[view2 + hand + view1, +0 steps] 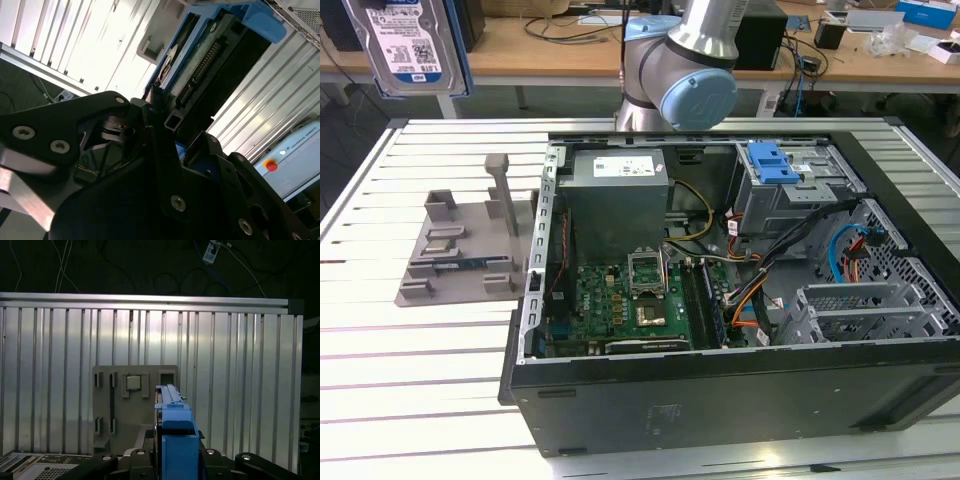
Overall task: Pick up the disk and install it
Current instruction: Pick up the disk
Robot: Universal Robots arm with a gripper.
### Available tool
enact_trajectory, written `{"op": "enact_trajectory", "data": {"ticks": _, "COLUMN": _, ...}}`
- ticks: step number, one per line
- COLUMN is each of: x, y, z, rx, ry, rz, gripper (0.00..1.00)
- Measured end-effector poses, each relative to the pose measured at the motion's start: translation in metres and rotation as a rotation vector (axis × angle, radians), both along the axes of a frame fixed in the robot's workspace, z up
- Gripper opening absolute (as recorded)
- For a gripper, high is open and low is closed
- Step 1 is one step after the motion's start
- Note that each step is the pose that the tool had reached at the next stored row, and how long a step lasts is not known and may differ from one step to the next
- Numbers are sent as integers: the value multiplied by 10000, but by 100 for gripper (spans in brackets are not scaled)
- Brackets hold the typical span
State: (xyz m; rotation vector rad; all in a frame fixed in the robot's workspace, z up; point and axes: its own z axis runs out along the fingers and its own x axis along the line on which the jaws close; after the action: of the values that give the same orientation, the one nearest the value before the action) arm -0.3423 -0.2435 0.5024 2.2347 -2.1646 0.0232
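Silver rectangular disk [405, 45], white-and-blue labelled and framed in a blue plastic carrier, hangs high over the ribbed metal worktop [420, 330] at the exterior view's left, well apart from the open black computer case [720, 385]. The black tool [177, 457] grips it, clamped edge-on between its fingers.

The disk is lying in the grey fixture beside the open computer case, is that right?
No. The disk is off the grey fixture: the exterior view shows it raised, the first wrist view between the fingers. The fixture does sit beside the open computer case.
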Motion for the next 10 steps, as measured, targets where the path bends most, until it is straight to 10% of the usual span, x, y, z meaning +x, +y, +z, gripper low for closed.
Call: {"op": "enact_trajectory", "data": {"ticks": 10, "x": 0, "y": 6, "z": 251, "rx": -26, "ry": -1, "rz": 0, "gripper": 36}}
